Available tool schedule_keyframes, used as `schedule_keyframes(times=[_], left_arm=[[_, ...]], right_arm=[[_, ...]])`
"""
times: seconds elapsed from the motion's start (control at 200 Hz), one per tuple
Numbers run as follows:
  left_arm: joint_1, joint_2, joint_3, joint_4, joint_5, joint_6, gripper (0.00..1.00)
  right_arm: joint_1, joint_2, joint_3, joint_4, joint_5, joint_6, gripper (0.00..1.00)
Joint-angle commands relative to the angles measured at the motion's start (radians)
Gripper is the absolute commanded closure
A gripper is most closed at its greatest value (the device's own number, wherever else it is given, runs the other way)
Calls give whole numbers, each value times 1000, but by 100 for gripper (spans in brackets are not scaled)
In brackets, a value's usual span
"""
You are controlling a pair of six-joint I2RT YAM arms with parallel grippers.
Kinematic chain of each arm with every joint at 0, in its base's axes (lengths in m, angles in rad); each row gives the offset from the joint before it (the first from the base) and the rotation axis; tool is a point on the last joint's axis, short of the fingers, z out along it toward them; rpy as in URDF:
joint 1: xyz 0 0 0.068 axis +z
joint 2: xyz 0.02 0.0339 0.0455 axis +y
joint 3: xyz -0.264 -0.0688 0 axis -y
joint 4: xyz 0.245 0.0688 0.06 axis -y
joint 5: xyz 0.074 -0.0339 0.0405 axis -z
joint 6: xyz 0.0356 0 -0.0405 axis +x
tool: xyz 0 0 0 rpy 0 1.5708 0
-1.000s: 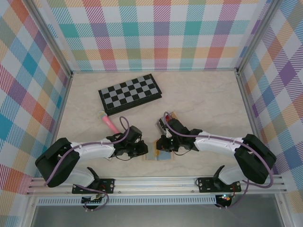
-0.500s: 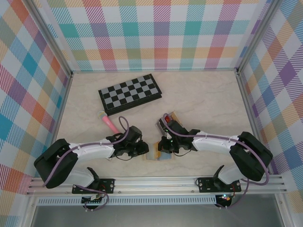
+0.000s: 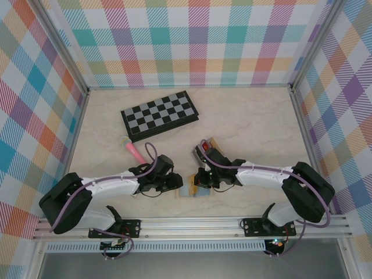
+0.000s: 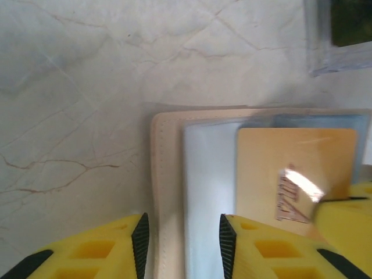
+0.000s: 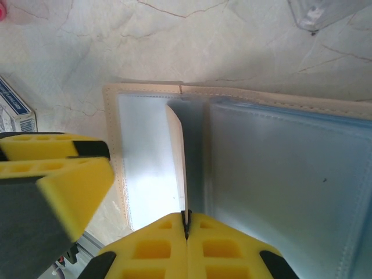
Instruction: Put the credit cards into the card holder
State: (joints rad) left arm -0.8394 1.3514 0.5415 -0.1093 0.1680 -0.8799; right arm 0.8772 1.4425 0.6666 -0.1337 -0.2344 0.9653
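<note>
Noted: the left end effector [image 4: 183, 244] has eased its jaws part-way apart over the tan wallet [image 4: 165, 174], while the right end effector [image 5: 186, 224] has pinched shut on the gold-orange credit card [image 5: 177, 157] — card still at the wallet, clear box [image 5: 317, 14] just beyond — so sliding the card into a sleeve looks next.

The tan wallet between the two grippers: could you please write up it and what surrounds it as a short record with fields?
tan wallet: lying open, clear sleeves facing up
gold-orange card: over the wallet's sleeves, pinched at one edge
right gripper: shut on the gold-orange card
left gripper: open, jaws either side of the wallet's edge
clear box: apart from the wallet, on its far side
</note>
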Motion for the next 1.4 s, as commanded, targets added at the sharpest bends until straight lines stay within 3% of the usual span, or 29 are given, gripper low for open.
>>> schedule_keyframes(times=[0.0, 0.21, 0.735, 1.395], left_arm=[[-12, 36, 40, -45, 11, 34, 68], [-12, 59, 28, -40, 5, 39, 82], [-13, 81, 35, -41, 23, 45, 82], [-13, 66, 44, -56, 7, 44, 82]], right_arm=[[2, -47, -23, -29, 31, 18, 96], [-6, -117, -78, -29, 60, 33, 96], [-9, -24, -141, 180, -9, 28, 96], [19, 87, -58, 115, -35, -27, 96]])
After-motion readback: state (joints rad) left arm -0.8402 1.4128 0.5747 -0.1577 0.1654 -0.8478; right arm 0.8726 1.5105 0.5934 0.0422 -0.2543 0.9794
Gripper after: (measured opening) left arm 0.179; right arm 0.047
